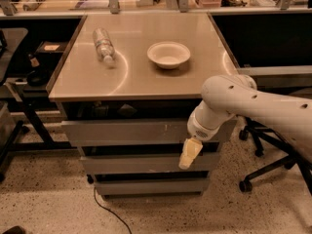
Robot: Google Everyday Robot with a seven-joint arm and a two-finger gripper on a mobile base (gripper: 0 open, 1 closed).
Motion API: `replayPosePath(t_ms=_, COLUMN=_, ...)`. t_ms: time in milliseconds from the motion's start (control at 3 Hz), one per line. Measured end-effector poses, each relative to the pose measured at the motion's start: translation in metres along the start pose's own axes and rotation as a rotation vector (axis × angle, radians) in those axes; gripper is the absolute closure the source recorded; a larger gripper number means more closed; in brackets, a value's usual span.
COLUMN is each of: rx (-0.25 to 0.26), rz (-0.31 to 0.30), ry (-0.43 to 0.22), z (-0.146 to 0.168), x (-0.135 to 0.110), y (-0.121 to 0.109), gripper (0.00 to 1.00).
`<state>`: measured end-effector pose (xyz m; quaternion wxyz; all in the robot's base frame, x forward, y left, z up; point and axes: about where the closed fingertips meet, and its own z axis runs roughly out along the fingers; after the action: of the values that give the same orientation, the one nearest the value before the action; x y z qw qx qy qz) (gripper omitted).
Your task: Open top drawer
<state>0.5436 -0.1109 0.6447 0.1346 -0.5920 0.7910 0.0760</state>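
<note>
The top drawer (122, 131) is the widest grey metal front just under the tabletop, flat and without a handle, with small white scuffs right of centre. It looks closed or nearly so, with a dark gap above it. My gripper (189, 153) hangs from the white arm (243, 101) that comes in from the right. Its yellowish tip points down in front of the drawer stack, just below the right part of the top drawer's front and over the second drawer (131, 164).
A plastic bottle (104, 45) lies on the metal tabletop (136, 82) beside a white bowl (168, 54). A third drawer (146, 185) is lowest. An office chair base (265, 150) stands at the right, a black cable (105, 209) lies on the floor, and a dark stand (24, 111) is at the left.
</note>
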Motion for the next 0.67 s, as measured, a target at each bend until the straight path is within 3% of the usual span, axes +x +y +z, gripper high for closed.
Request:
replayPosePath(t_ms=333, rx=-0.018, rz=0.008, ry=0.011, z=-0.006, x=0.007, y=0.009, gripper=0.00)
replayPosePath(t_ms=667, rx=-0.063, rz=0.027, ry=0.029, z=-0.024, x=0.023, y=0.039, gripper=0.00)
